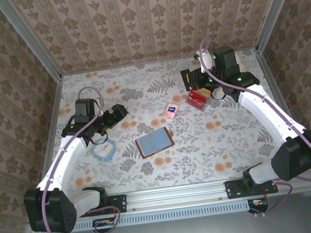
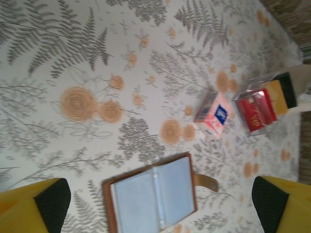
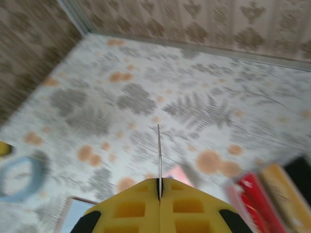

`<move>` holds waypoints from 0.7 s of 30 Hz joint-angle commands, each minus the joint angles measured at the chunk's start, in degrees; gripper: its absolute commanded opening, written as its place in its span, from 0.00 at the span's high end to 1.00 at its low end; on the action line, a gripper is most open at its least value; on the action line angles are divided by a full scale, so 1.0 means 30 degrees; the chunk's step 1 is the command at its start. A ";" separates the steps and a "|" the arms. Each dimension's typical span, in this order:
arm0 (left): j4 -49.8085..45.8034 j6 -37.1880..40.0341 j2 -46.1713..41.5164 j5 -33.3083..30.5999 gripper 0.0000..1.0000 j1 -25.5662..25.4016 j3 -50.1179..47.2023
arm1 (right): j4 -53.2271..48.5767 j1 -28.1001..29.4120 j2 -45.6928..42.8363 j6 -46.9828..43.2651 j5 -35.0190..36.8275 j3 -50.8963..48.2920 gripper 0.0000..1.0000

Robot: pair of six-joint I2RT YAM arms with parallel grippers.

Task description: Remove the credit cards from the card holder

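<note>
The card holder (image 1: 155, 142) is laid open and flat on the tabletop (image 1: 232, 141), with its long axis run roughly left-right across the arms and slightly skewed. The left end effector (image 2: 160, 196) is spread wide with nothing held. It is hung just beyond the card holder on its left side, so the holder is framed between the fingers in the wrist view. The right end effector (image 3: 159, 184) is pressed together on a thin card (image 3: 159, 150), seen edge-on, well beyond the card holder on its right, where a clear tray (image 1: 197, 100) is also placed. The left arm is judged nearer for the next pull. Whether cards are left in the sleeves cannot be told.
</note>
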 commanded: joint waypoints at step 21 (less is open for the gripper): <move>-0.1633 0.1724 0.0529 -0.2323 0.00 0.0201 -0.0278 | -0.6917 -0.2492 0.9941 -1.5826 0.4139 0.8562 1.00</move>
